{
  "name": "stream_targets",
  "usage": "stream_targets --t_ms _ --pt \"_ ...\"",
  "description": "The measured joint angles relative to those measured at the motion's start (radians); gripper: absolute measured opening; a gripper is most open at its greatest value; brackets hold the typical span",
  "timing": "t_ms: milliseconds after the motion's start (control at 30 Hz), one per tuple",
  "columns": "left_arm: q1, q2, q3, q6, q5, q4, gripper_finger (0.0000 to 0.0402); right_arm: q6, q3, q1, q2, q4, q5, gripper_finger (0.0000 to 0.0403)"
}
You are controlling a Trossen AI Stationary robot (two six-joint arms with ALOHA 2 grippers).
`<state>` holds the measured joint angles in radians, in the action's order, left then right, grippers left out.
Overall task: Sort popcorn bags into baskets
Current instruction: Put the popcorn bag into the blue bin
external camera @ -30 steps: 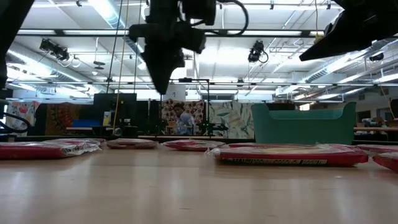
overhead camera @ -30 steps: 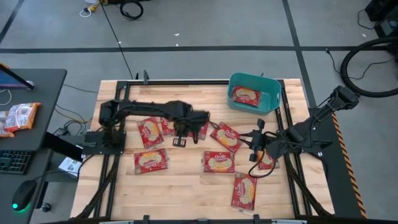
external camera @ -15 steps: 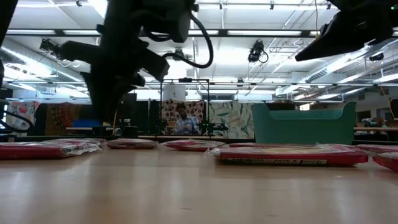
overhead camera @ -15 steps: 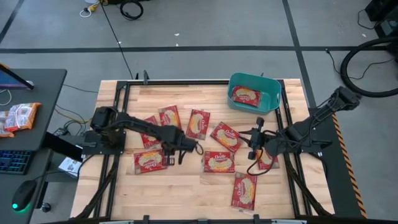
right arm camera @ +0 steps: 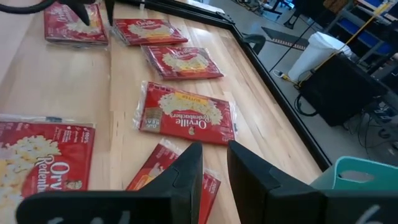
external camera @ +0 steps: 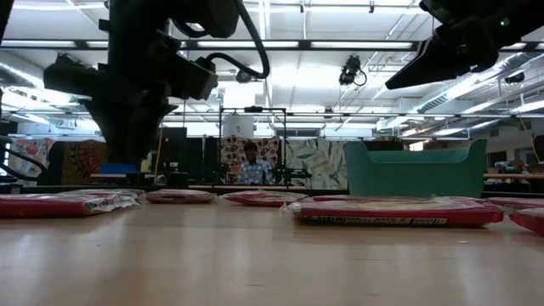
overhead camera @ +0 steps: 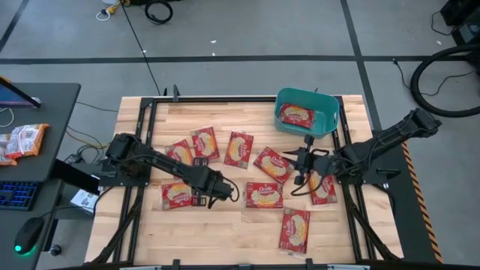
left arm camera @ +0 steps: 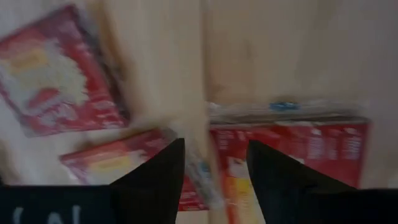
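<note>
The pale wooden plank table point(overhead camera: 225, 225) looks smooth and matt. The flat red popcorn bags point(right arm camera: 186, 114) are glossy plastic film, crinkled at the seams. The teal plastic basket point(overhead camera: 327, 103) has smooth, plain sides.

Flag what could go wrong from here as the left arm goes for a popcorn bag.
1. The left gripper descends at the edge of a popcorn bag, so its fingers might pinch only the rim and slip.
2. The teal basket sits across the table, beside the right gripper; carrying there risks crossing arms.
</note>
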<state>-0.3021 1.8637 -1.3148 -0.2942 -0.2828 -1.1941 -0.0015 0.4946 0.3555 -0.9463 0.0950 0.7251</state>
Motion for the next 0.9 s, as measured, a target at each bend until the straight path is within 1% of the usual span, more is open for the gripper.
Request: stream_targets --t_ms 133,267,333,400,567,733,800,900 --pt "0.017 0.000 0.041 0.135 -0.005 0.020 0.0168 -0.025 0.000 -0.037 0.000 -0.022 -0.065 0.0080" --pt "0.073 0.001 0.135 0.277 0.075 0.045 0.0157 -0.025 0.000 -0.060 0.000 -0.023 -0.117 0.0080" --pt "0.106 0.001 0.167 0.331 0.105 0.058 0.0153 -0.025 0.000 -0.066 0.000 -0.023 -0.124 0.0080" --pt "0.139 0.001 0.181 0.353 0.110 0.071 0.0148 -0.025 0.000 -0.070 0.000 -0.023 -0.124 0.0080" --pt "0.210 0.001 0.183 0.346 0.110 0.092 0.0142 -0.021 0.000 -0.072 0.000 -0.023 -0.125 0.0080" --pt "0.265 0.001 0.183 0.254 0.097 0.144 0.0142 -0.017 0.000 -0.072 0.000 -0.023 -0.125 0.0080" --pt "0.277 0.001 0.183 0.222 0.069 0.146 0.0142 -0.017 0.000 -0.072 0.000 -0.023 -0.125 0.0080" --pt "0.282 0.001 0.183 0.188 -0.011 0.147 0.0142 -0.017 0.000 -0.072 0.000 -0.023 -0.125 0.0080"
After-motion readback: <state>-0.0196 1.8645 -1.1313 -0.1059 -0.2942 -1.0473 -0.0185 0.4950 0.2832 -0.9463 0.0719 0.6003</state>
